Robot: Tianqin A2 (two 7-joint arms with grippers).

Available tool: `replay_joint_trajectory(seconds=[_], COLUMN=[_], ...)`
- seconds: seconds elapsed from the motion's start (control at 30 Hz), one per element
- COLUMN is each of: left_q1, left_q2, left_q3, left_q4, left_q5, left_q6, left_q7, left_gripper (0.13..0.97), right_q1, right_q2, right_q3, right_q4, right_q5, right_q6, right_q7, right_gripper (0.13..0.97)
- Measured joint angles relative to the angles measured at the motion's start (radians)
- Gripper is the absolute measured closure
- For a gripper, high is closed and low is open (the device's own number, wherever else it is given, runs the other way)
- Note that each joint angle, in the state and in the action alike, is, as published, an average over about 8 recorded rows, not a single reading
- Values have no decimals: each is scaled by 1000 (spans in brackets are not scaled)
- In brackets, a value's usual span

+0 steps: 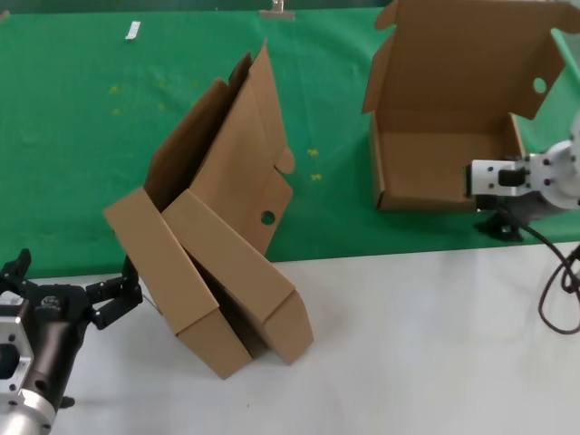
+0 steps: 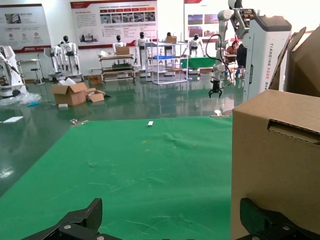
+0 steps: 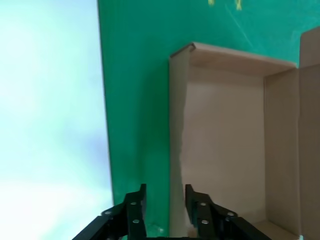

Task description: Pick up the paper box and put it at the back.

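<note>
An open paper box (image 1: 444, 172) stands on the green cloth (image 1: 82, 181) at the right, lid up; it also shows in the right wrist view (image 3: 225, 140). My right gripper (image 1: 497, 225) is at its front right corner. In the right wrist view the gripper (image 3: 165, 200) straddles the box's front wall, jaws slightly apart, with cloth showing in the gap. Two more paper boxes (image 1: 172, 272) (image 1: 245, 272) lean together at the cloth's front edge. My left gripper (image 1: 72, 279) is wide open beside the left one; in its wrist view (image 2: 171, 212) one finger (image 2: 252, 215) is at the box wall (image 2: 275, 165).
The white tabletop (image 1: 408, 344) runs along the front. A black cable (image 1: 553, 299) loops from the right arm onto it. A small white item (image 1: 133, 31) lies on the far cloth. The leaning boxes' raised lids (image 1: 236, 136) stand tall mid-scene.
</note>
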Motion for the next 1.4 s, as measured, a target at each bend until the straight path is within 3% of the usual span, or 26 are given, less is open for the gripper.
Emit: replay_joint_trajectory(seconds=[0.2, 0.33, 0.5, 0.63, 0.7, 0.9, 1.13, 1.27, 1.4], left_q1=[0, 0, 0, 0, 0, 0, 0, 0, 0], left_q2=[0, 0, 0, 0, 0, 0, 0, 0, 0], left_q3=[0, 0, 0, 0, 0, 0, 0, 0, 0], left_q4=[0, 0, 0, 0, 0, 0, 0, 0, 0], left_q5=[0, 0, 0, 0, 0, 0, 0, 0, 0], left_q6=[0, 0, 0, 0, 0, 0, 0, 0, 0], left_q7=[0, 0, 0, 0, 0, 0, 0, 0, 0], left_gripper=[132, 132, 132, 132, 132, 132, 132, 132, 132], right_q1=[-50, -119, -287, -461, -553, -826, -1133, -1298, -1384], right_q2=[102, 187, 290, 325, 317, 186, -97, -225, -272], right_q3=[90, 208, 411, 588, 680, 953, 1231, 1296, 1296], right_q4=[159, 287, 457, 550, 579, 656, 868, 987, 1041], right_q5=[134, 280, 492, 668, 760, 984, 1034, 1070, 1108], right_q6=[-97, -134, -127, -126, -137, -204, -264, -242, -203], right_q7=[-20, 3, 85, 160, 193, 245, 316, 330, 317], right_gripper=[737, 664, 541, 541, 491, 341, 241, 199, 164])
